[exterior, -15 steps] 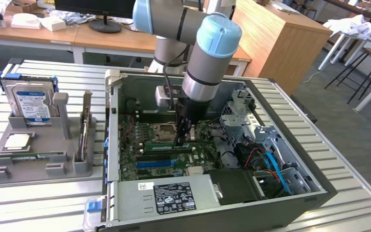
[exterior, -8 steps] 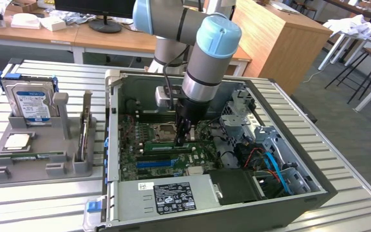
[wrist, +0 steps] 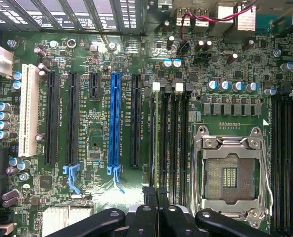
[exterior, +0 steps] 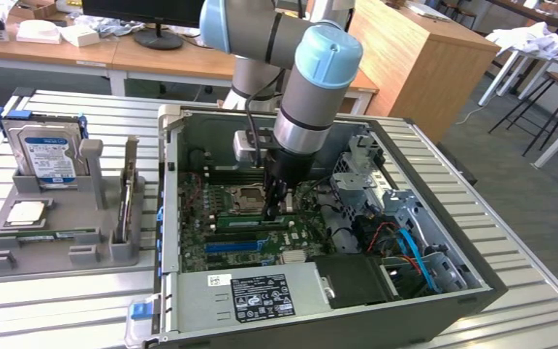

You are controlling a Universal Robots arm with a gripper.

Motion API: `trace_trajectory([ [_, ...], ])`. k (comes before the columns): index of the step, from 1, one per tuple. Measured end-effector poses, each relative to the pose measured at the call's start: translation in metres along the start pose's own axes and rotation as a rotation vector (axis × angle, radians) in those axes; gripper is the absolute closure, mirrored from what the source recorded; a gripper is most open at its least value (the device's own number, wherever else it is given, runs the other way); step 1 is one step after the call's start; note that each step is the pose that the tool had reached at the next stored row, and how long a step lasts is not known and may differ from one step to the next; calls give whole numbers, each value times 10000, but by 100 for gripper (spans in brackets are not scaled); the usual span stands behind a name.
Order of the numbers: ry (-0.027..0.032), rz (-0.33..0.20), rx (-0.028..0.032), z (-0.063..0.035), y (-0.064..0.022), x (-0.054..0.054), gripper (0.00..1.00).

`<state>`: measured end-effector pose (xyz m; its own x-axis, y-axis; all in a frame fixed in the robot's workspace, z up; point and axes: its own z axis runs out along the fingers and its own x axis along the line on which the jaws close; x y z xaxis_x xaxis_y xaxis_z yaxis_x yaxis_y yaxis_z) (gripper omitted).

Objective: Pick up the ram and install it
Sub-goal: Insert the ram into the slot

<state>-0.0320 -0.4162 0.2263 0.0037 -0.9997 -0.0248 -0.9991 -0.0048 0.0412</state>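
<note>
The ram [exterior: 252,220] is a long green stick lying along a memory slot on the motherboard [exterior: 201,218] inside the open computer case [exterior: 453,291]. In the wrist view it runs edge-on as a thin pale green strip [wrist: 156,138] away from my fingertips. My gripper [exterior: 277,211] [wrist: 156,193] reaches straight down into the case and is shut, its tips together over one end of the ram, beside the CPU socket [wrist: 232,175]. Whether the tips pinch the stick's edge or only rest on it is hidden.
A grey holder [exterior: 56,251] on the exterior view's left carries a hard drive [exterior: 51,156], a second green stick [exterior: 127,196] lying lengthwise and a CPU chip [exterior: 27,212]. A blue expansion slot [wrist: 114,121], black slots and capacitors [wrist: 230,85] surround the ram. The power supply [exterior: 250,294] fills the case's front.
</note>
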Motion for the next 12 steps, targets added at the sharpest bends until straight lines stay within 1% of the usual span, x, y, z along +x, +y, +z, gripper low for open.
trace_trajectory([
  [7,-3,0,1,1,0,0,88],
  [8,-4,0,1,2,0,-1,82],
  [10,-3,0,1,1,0,-1,82],
  [11,-3,0,1,1,0,0,75],
  [12,-3,0,1,1,0,0,75],
])
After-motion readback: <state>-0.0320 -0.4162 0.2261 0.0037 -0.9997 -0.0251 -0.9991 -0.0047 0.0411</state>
